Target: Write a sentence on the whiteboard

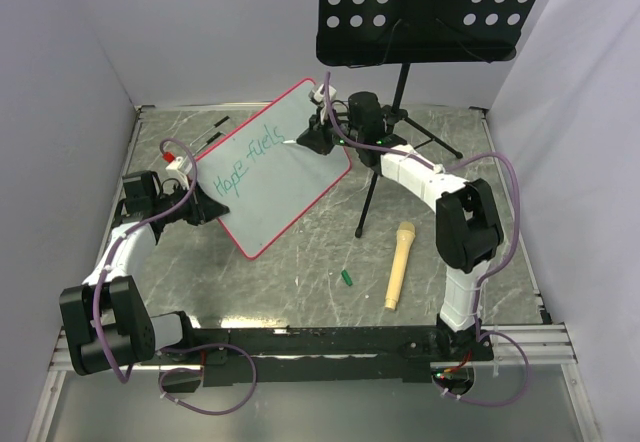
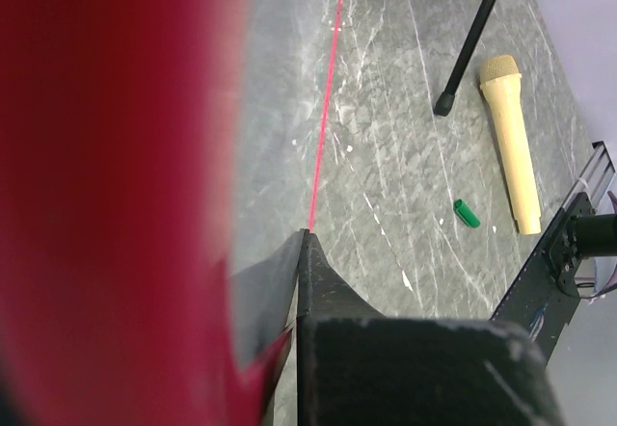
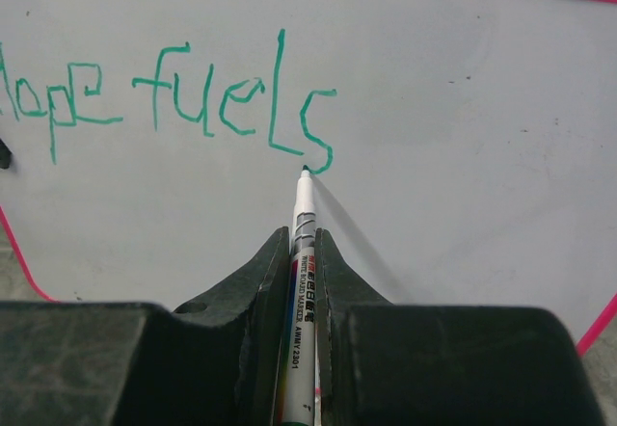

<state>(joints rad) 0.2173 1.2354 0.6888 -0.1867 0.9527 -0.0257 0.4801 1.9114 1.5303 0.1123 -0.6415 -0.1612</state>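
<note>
While the right hand (image 3: 302, 245) stood closed tight on a slim marker (image 3: 302, 199), the pen's tip touched the whiteboard (image 1: 290, 177) just under the last letter of the sentence (image 3: 169, 98), which read "Hope fuels" in green. The board lay tilted toward the far left corner of the surface (image 1: 300, 262), and the left hand (image 1: 197, 202) looked clamped on the frame at the board's left edge.

To my eye it was a light, stiff, thin panel with a slick face. It would likely pivot under pen pressure unless pinched firmly by the frame, away from the writing. The smooth marker could twist between the fingers.

From the left wrist, a red blur filled the left part of the view. Only one dark finger (image 2: 310, 281) showed, so the grip itself was hidden. I could not tell whether the board's lower edge rested on the surface. The first letter was cut off in the right wrist view.
</note>
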